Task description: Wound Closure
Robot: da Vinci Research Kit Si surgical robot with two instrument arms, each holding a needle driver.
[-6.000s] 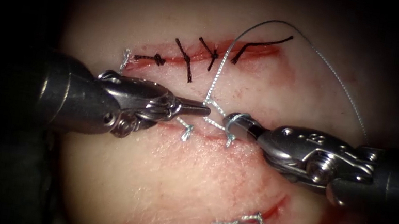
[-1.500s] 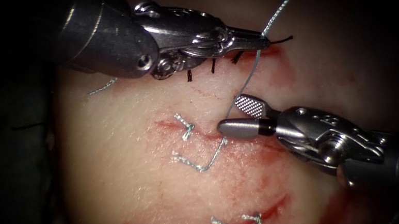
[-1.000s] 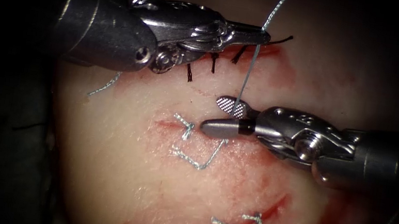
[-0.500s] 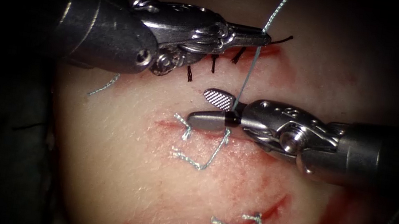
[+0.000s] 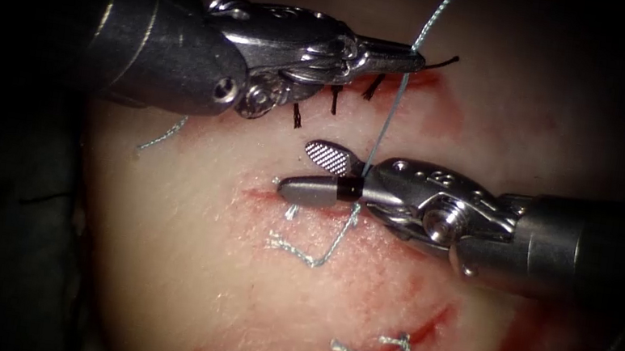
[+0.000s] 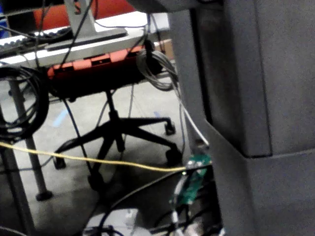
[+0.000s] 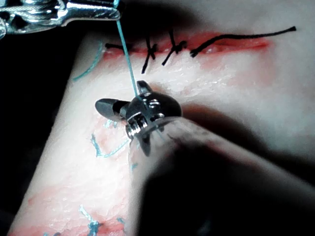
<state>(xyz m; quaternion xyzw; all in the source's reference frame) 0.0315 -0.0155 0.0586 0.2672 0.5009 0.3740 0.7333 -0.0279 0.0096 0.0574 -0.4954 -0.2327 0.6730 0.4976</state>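
Left tool (image 5: pixel 415 56) clamped on the thread (image 5: pixel 386 129) above the cut (image 5: pixel 277 197). Right tool (image 5: pixel 313 171) jaws apart around the taut thread, holding nothing, just above the tissue (image 5: pixel 215 284). Needle location: cannot tell.

My left tool (image 5: pixel 415 58) reaches in from the upper left of the endoscope frame, its shaft level and its jaws clamped together on the thread (image 5: pixel 385 133) at their tip. My right tool (image 5: pixel 313 174) enters from the right at mid-frame, wrist straight, pointing left, jaws parted with the thread running between them near the hinge; it grips nothing.
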